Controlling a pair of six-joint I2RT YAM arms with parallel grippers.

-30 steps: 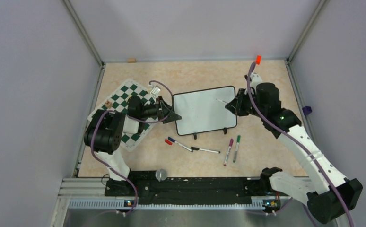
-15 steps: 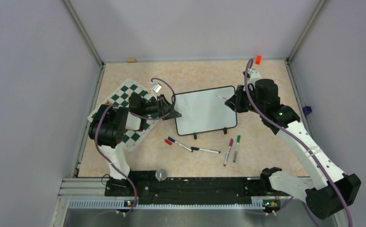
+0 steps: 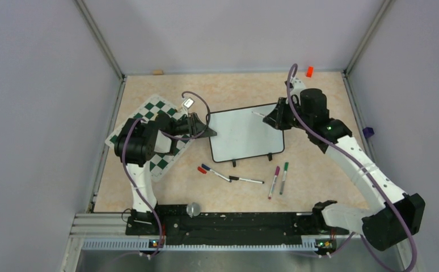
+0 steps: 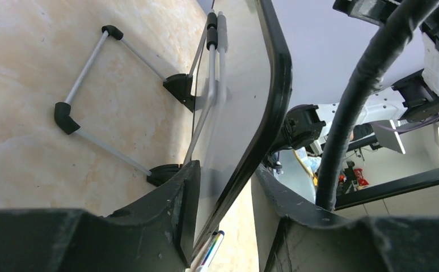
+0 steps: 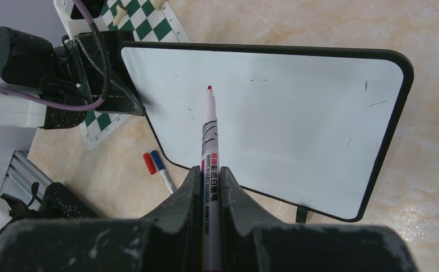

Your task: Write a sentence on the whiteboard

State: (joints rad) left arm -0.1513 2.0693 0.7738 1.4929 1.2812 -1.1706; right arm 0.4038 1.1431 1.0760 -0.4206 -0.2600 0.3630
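Note:
The whiteboard [image 3: 245,136] stands in the middle of the table, and its white face [image 5: 296,113] carries only a few faint specks. No sentence shows on it. My left gripper [image 3: 208,132] straddles the board's left edge. In the left wrist view the black frame [image 4: 275,96] runs between the jaws of this gripper [image 4: 223,177]; one finger lies against the board and a gap shows at the other. My right gripper [image 5: 209,177] is shut on a red-tipped marker [image 5: 209,127]. The marker [image 3: 258,115] points at the board's upper right area, its tip just off the surface.
A green-and-white chess mat [image 3: 147,120] lies under the left arm. In front of the board lie a blue-capped marker beside a red cap [image 3: 207,169], a black marker [image 3: 247,180], a purple one [image 3: 274,181] and a green one [image 3: 284,177]. An orange cap [image 3: 309,71] sits back right.
The left jaws have narrowed around the whiteboard's left edge as that arm shifted toward the back. The right gripper has carried the marker back and left over the board.

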